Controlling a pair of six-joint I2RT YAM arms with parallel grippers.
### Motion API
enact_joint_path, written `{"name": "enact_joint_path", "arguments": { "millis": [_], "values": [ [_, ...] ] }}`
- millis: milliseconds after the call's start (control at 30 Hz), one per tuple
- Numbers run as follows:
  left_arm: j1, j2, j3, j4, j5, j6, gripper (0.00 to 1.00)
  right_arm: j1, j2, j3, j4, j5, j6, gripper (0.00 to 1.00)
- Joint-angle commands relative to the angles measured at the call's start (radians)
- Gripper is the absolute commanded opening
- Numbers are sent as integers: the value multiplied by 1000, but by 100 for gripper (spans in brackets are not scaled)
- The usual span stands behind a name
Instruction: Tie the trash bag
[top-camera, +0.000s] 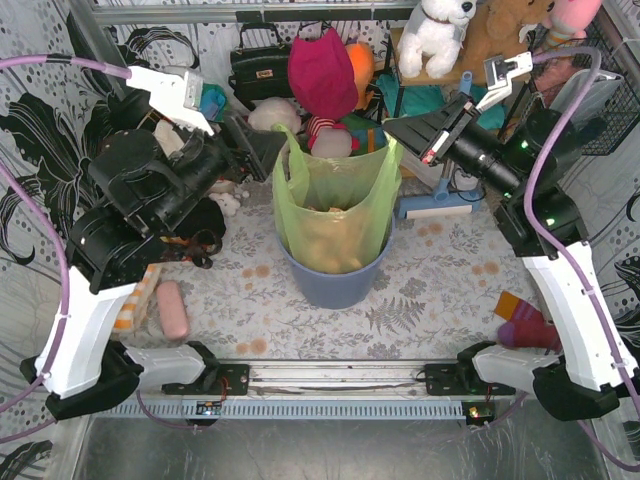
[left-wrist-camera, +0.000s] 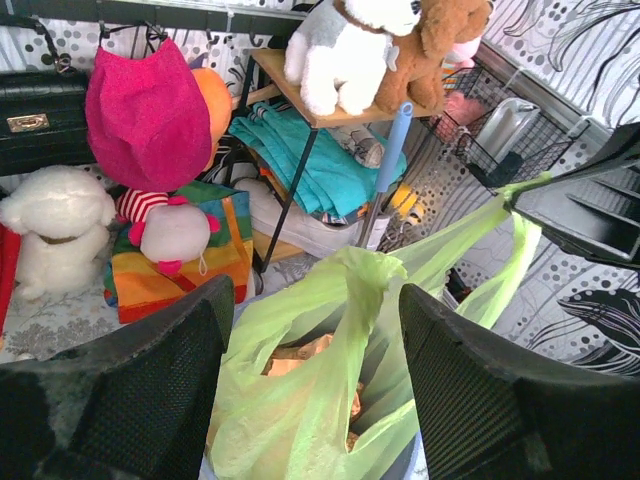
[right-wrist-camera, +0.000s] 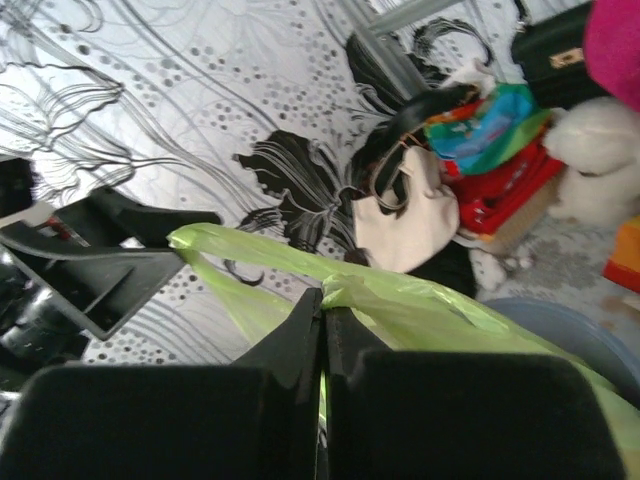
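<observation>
The trash bag (top-camera: 335, 215), thin light-green plastic with tan paper inside, stands in the round blue bin (top-camera: 335, 285) at the table's middle. Its two handles stick up. My left gripper (top-camera: 270, 150) is open at the bag's left side. In the left wrist view the left handle (left-wrist-camera: 372, 270) rises between the spread fingers (left-wrist-camera: 180, 370) without being pinched. My right gripper (top-camera: 392, 128) is shut on the right handle. In the right wrist view the jaws (right-wrist-camera: 323, 300) are closed with green plastic (right-wrist-camera: 420, 300) bunched at their tips.
Plush toys (top-camera: 322, 75) and a black handbag (top-camera: 258, 68) crowd the back. A cream tote (right-wrist-camera: 405, 215) hangs behind at the left. A pink object (top-camera: 172, 308) lies front left, a white-and-blue tool (top-camera: 435, 208) right of the bin, and a coloured toy (top-camera: 525, 325) front right.
</observation>
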Motion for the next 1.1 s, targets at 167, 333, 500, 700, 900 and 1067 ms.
{"name": "enact_joint_path", "arguments": {
  "millis": [167,333,500,700,900,1067],
  "values": [
    [6,-13,-4,-2,16,5,75,-1,146,362,-847,161,-254,0],
    [5,-4,-4,-16,18,8,75,0,260,624,-1173,251,-347,0],
    [5,7,8,-35,10,16,75,-1,293,725,-1341,402,-396,0],
    [6,16,18,-46,1,22,75,0,314,723,-1343,573,-399,0],
    [7,11,18,-45,-6,18,75,0,385,876,-1276,731,-419,0],
    [6,1,7,-42,-15,18,75,2,263,697,-893,738,-459,20]
  ]
}}
